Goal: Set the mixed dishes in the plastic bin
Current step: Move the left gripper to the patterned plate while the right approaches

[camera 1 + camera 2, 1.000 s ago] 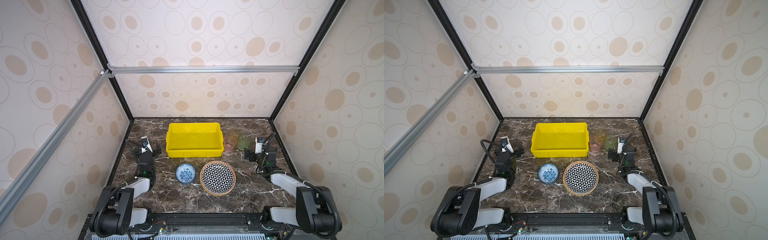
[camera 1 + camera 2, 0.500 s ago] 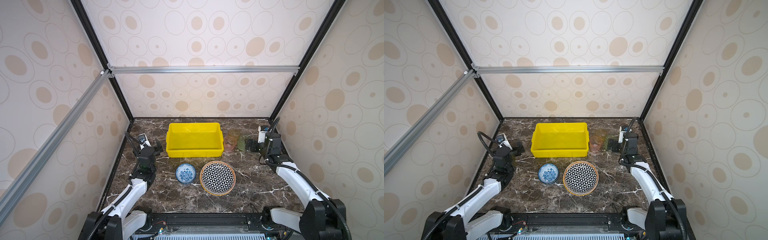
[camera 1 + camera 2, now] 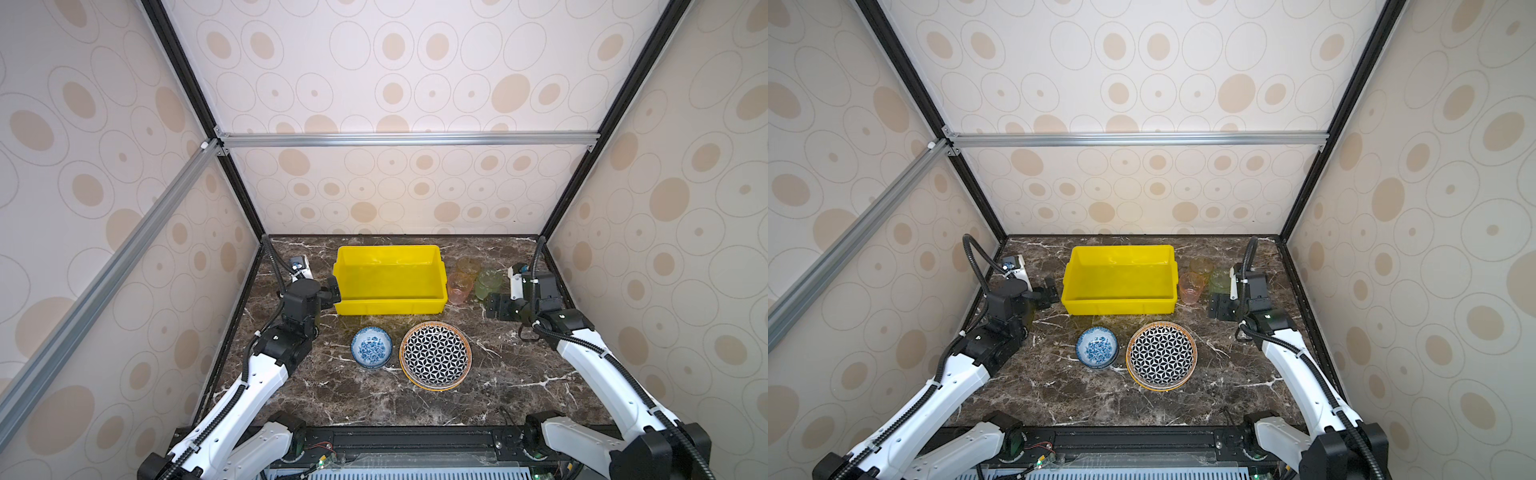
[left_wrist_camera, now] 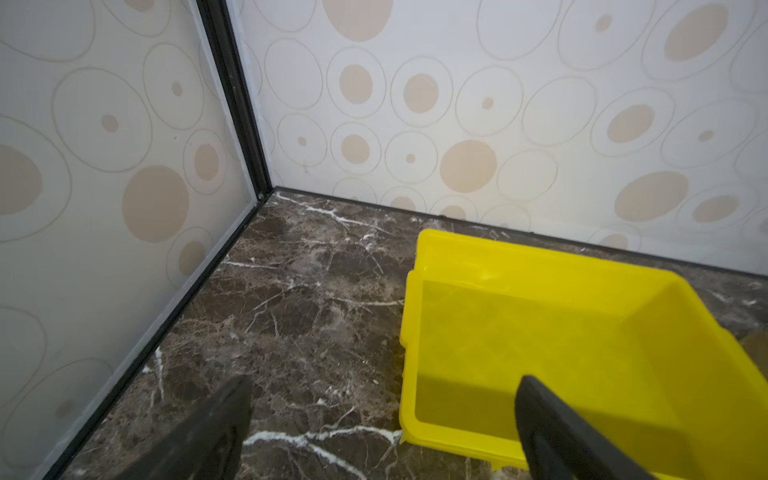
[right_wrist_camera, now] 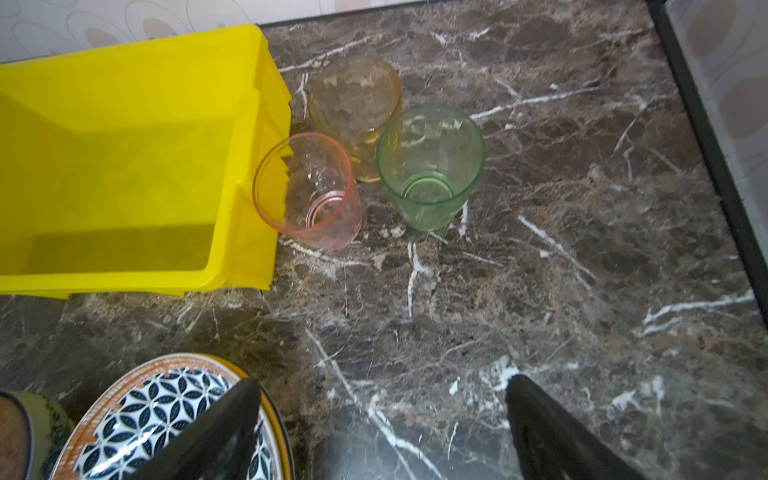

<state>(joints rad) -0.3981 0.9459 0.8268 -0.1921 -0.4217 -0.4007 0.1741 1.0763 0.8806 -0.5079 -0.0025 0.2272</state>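
nothing here can be read from where i stand: no words, numbers, brands or signs legible in any view.

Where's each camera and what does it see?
Both top views: high in front, looking down on the table; left arm and right arm show.
Left wrist: faces yellow bin and back corner; open left gripper shows.
Right wrist: looks at pink cup, amber cup, green cup; open right gripper shows.
Shared: both wrist views see the yellow bin.
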